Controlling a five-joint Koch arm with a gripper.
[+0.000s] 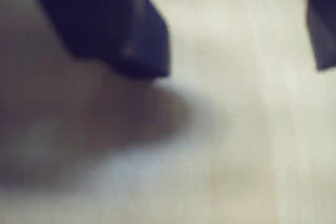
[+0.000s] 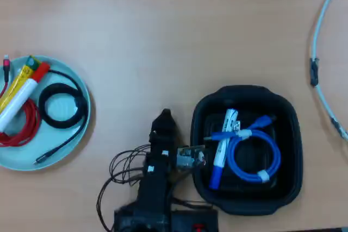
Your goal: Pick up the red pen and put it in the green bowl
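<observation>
We see the gripper (image 1: pixel 241 69) in the wrist view as two dark, blurred fingers (image 1: pixel 126 35) with a wide gap of bare table (image 1: pixel 236 145) between them, so the jaws stand apart and hold nothing. Nothing touches the fingertips; only a soft shadow lies beneath them.

In the overhead view the arm (image 2: pixel 157 177) sits at 6 o'clock, its tip pointing toward 12 o'clock over bare wood. The green bowl (image 2: pixel 81 134) is at 9 o'clock, well apart from the arm. The red pen (image 2: pixel 22 99) lies inside it on the left part, tilted, red cap toward 1 o'clock, beside a yellow tube (image 2: pixel 19 82), a red cable (image 2: pixel 24 131) and a black cable coil (image 2: pixel 62 104).

A black tray (image 2: pixel 247 148) just right of the arm holds a blue-capped marker (image 2: pixel 222 148) and a blue cable (image 2: pixel 255 156).
</observation>
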